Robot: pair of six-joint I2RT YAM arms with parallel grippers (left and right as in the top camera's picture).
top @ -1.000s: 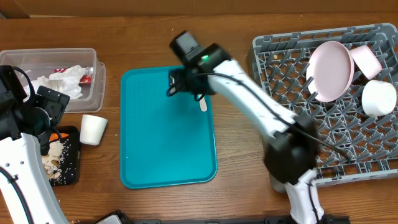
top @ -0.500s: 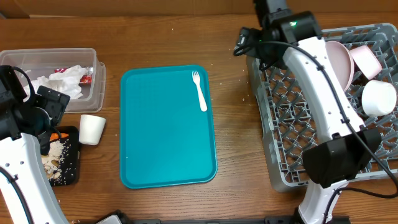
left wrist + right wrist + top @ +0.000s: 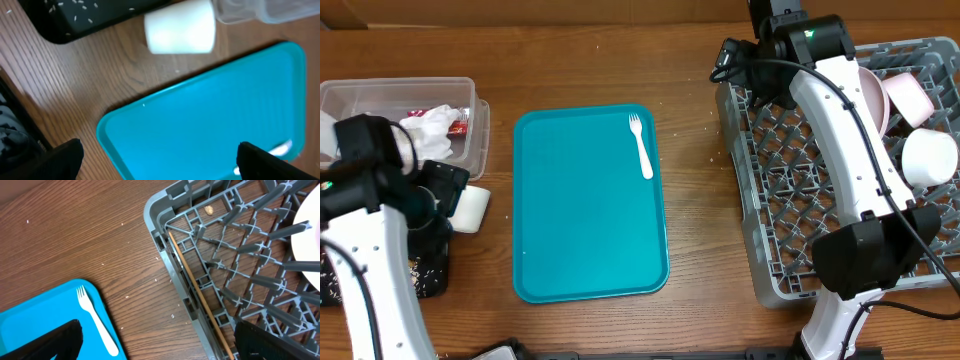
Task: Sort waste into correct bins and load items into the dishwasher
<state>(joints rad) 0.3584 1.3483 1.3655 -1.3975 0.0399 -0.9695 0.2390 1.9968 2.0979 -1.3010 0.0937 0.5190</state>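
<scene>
A white fork (image 3: 640,146) lies on the teal serving tray (image 3: 580,230); it also shows in the right wrist view (image 3: 97,321). A small white cup (image 3: 472,208) lies on its side beside the clear tub (image 3: 380,95), which holds napkins (image 3: 432,128) and a red wrapper (image 3: 458,121). My left gripper (image 3: 448,195) is open and empty next to the cup (image 3: 181,27). The black tray (image 3: 428,272) with rice scraps is partly under my left arm; the carrot is hidden. My right gripper (image 3: 730,65) is open and empty over the grey rack's (image 3: 790,200) far-left corner. The rack holds a pink plate (image 3: 868,95), a pink bowl (image 3: 910,97) and a white bowl (image 3: 930,158).
A thin wooden stick (image 3: 200,297) lies in the rack (image 3: 165,255) along its left wall, with a nut (image 3: 209,210) on the grid. Rice grains dot the wood between tray and rack. In the left wrist view the teal tray's corner (image 3: 120,125) sits between my fingers (image 3: 160,165).
My right arm has left the fork on the teal tray and swung to the rack's corner. My left arm has moved right, over the black tray, close to the cup.
</scene>
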